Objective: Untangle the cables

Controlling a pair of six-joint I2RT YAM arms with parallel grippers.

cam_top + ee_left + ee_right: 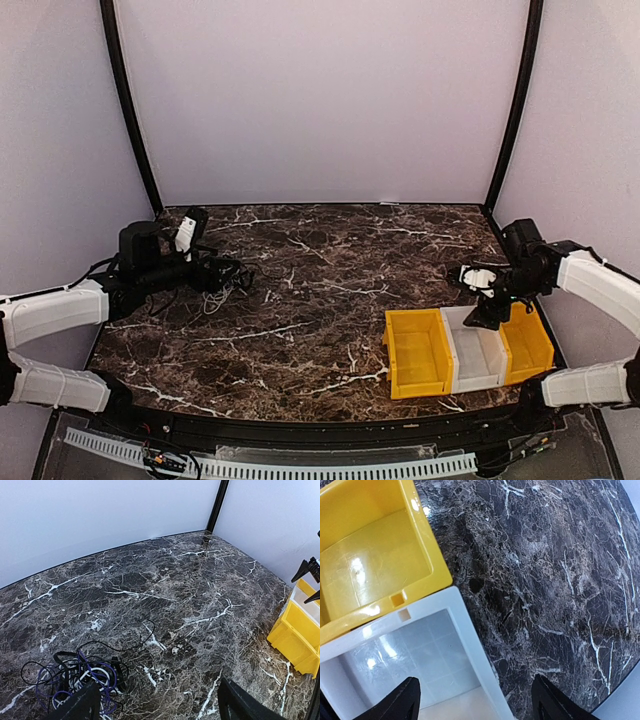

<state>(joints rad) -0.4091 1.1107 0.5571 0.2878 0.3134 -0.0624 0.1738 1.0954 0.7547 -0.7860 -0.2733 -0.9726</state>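
cables: tangled clump, left side of tabletop | left end effector: open, empty, close to clump | right end effector: open, empty, over white bin, near right

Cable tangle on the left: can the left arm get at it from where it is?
Probably yes. The left gripper is open and close over the cable tangle, with nothing else on the marble table between them.
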